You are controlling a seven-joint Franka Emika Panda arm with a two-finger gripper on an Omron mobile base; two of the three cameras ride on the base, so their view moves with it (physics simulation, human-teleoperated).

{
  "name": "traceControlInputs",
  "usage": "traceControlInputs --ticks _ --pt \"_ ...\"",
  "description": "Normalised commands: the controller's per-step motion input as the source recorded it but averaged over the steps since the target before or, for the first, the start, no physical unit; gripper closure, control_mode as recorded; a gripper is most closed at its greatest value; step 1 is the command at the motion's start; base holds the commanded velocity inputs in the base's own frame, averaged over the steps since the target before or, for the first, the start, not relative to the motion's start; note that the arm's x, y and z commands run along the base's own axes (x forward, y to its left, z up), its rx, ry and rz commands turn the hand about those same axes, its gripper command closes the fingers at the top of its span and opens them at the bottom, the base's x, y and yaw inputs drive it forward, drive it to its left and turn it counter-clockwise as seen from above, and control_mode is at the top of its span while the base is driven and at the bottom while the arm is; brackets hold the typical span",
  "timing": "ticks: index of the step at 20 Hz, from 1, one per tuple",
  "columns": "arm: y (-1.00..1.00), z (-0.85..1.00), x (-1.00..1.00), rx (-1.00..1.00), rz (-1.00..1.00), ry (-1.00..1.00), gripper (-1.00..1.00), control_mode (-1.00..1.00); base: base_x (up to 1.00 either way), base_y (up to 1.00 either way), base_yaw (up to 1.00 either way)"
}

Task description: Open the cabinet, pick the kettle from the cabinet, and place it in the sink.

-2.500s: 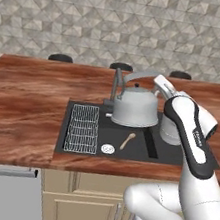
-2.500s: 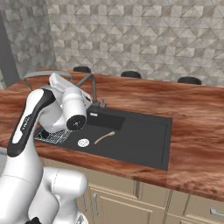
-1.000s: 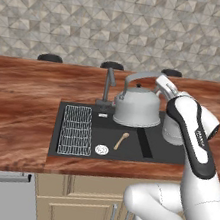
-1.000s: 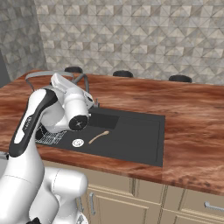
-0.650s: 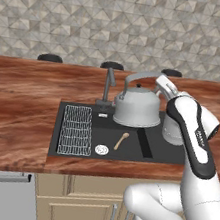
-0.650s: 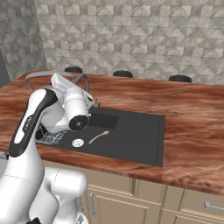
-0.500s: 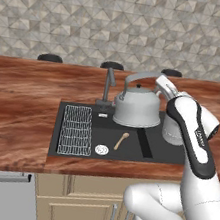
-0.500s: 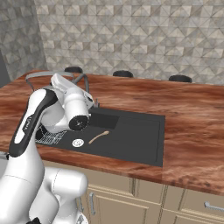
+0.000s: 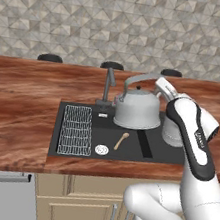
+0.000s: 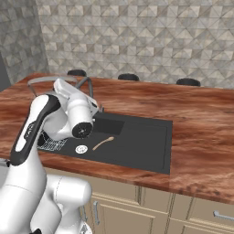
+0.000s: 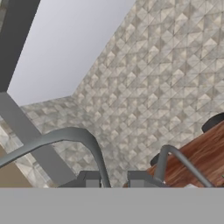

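1. We count one wire rack [image 9: 76,129], one faucet [image 9: 107,85], one wooden spoon [image 9: 121,141] and one kettle [image 9: 137,109], all at one sink [image 9: 147,143] set in the wooden surface [image 9: 23,97].
2. The kettle hangs over the sink's middle, right of the faucet, directly below the tool [image 11: 114,179].
3. The tool is clamped on the kettle's arched handle [image 11: 65,135], a fingertip on each side.
4. The kettle is upright; we cannot tell where its spout points.
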Motion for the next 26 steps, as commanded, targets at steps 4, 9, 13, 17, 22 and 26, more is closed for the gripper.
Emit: traceControlInputs --ticks 4,9,13,17,22,26 --pt "-0.29 -0.08 0.00 0.07 0.00 0.00 1.00 -1.00 0.00 0.00 0.00" --pt "-0.39 -0.08 0.01 0.11 0.05 0.00 1.00 -1.00 0.00 0.00 0.00" --pt "-0.35 -0.11 0.08 0.01 0.16 0.02 1.00 -1.00 0.00 0.00 0.00" --pt "-0.24 -0.19 0.13 -0.03 0.17 0.00 1.00 -1.00 0.00 0.00 0.00" --pt "-0.22 -0.25 0.16 -0.08 0.15 0.00 1.00 -1.00 0.00 0.00 0.00" --pt "-0.15 -0.30 0.21 -0.10 0.13 0.00 1.00 -1.00 0.00 0.00 0.00"
